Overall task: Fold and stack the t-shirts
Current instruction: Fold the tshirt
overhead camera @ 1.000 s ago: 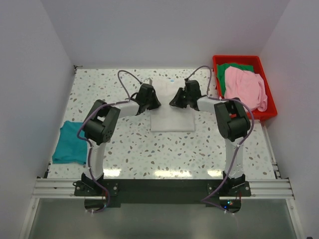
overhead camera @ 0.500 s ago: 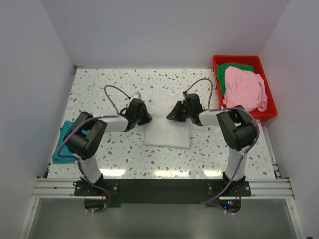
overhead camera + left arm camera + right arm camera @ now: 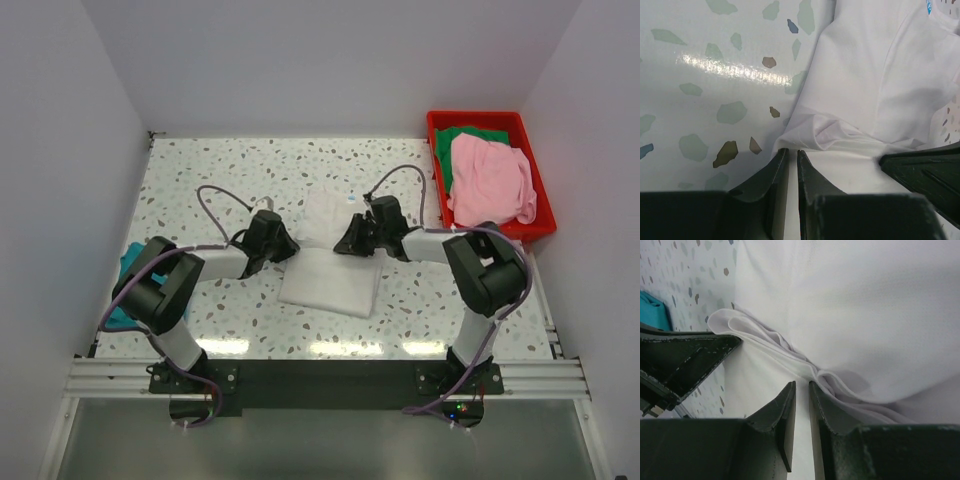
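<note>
Top external: the off-white t-shirt (image 3: 328, 285) lies in the middle of the speckled table (image 3: 200, 180), and both arms reach in to it, one from each side.
Left gripper (image 3: 291, 251): low at the left edge of the shirt. In the left wrist view its jaws leave only a thin slit, and a bunched fold of the white cloth sits at the tips, so it pinches the cloth.
Right gripper (image 3: 342, 247): low on the right part of the shirt, facing the left one. In the right wrist view its jaws are also almost together, and several thin layers of cloth gather at the tips.
Shirt shape: a narrower far part with a small blue neck label (image 3: 349, 200) and a wider near part. The grippers hold it where the two parts join.
Edges: the left edge lies next to bare table, and the near edge runs a little slanted.
Open room: there is bare table beyond the shirt, on its left side, and in a strip before the arm bases. The right side is tighter.
Teal t-shirt (image 3: 128, 262): at the left table edge, partly hidden by the left arm and well apart from the white one.
Red bin (image 3: 475, 116): in the far right corner. It holds the pink t-shirt (image 3: 488, 180) on top of the green t-shirt (image 3: 462, 138).
</note>
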